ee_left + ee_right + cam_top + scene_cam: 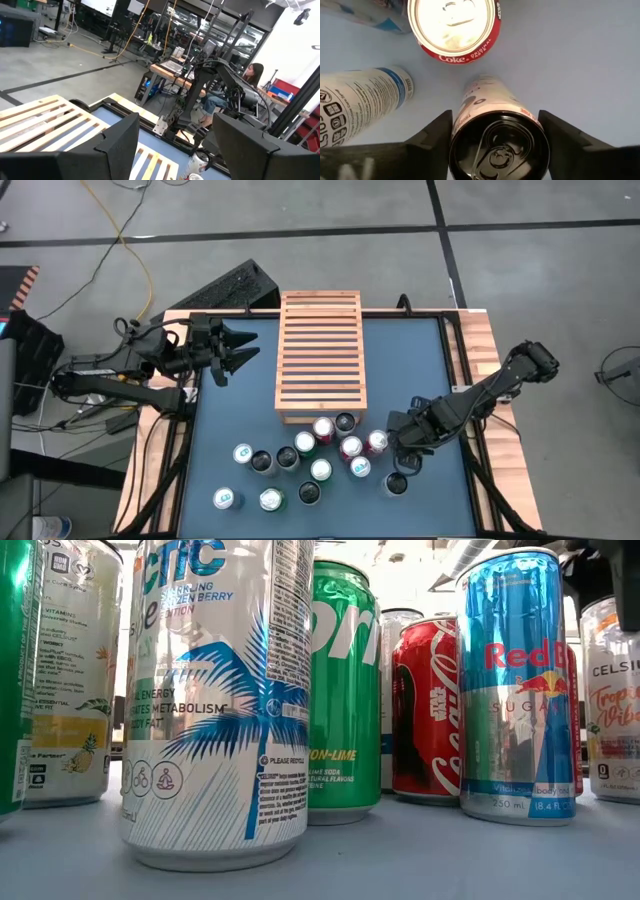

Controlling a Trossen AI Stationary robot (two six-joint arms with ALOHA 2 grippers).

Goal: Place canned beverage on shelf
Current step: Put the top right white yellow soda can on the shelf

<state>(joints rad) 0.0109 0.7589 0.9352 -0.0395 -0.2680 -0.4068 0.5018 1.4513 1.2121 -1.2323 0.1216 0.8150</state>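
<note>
The shelf, a light-brown slatted wooden rack, lies on the blue table at the far middle. Several upright cans stand in a cluster near its front end. My right gripper is open, pointing down over a white Celsius can with a black top at the cluster's right edge. Its fingers stand on either side of the can's upper wall. The can stands upright on the table in the low view. My left gripper is open and empty, left of the shelf. My right gripper comes from above with one finger on each side of the Celsius can's upper wall. The fingers are very close to the wall. I cannot tell whether they touch it. The can stands upright on the table.
A red Coke can and a white can stand close beyond the Celsius can. A Red Bull can stands beside it. The table's right side, past the right arm, has free blue surface. A person sits in the room beyond.
</note>
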